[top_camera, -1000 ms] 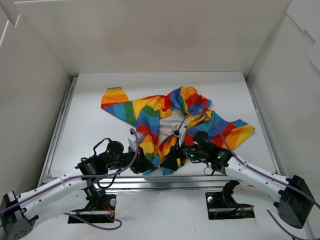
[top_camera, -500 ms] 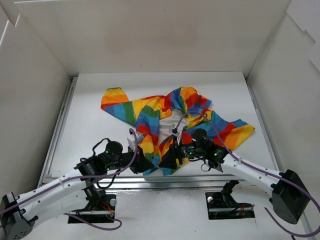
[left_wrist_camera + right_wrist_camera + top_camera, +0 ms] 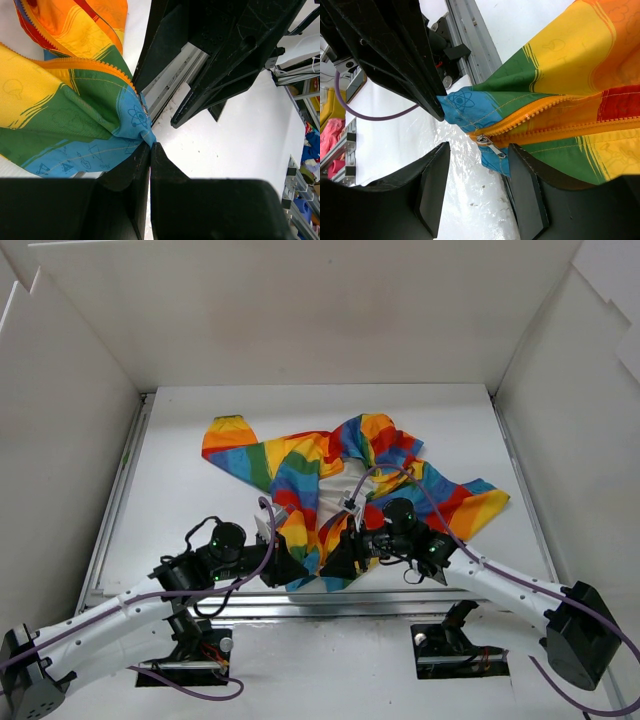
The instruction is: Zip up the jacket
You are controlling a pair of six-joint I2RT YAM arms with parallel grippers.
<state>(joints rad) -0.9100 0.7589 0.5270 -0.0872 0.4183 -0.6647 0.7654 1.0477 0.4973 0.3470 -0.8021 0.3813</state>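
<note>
The rainbow-striped jacket (image 3: 330,465) lies open on the white table, white lining showing in the middle. My left gripper (image 3: 296,568) is shut on the jacket's blue bottom hem corner (image 3: 135,122), beside the orange zipper teeth (image 3: 85,64). My right gripper (image 3: 338,558) is open just right of it, facing the hem. In the right wrist view its fingers (image 3: 432,185) straddle the silver zipper slider and pull tab (image 3: 490,145) at the bottom of the orange zipper (image 3: 555,112), without touching them. The left gripper's black fingers (image 3: 395,50) show just behind.
White walls enclose the table on three sides. A metal rail (image 3: 340,608) runs along the near edge right below both grippers. One sleeve (image 3: 230,440) reaches back left, the other (image 3: 480,505) reaches right. The hood (image 3: 375,435) lies bunched at the back.
My right gripper has shifted slightly left and forward toward the hem. The left gripper and the jacket have stayed in place.
</note>
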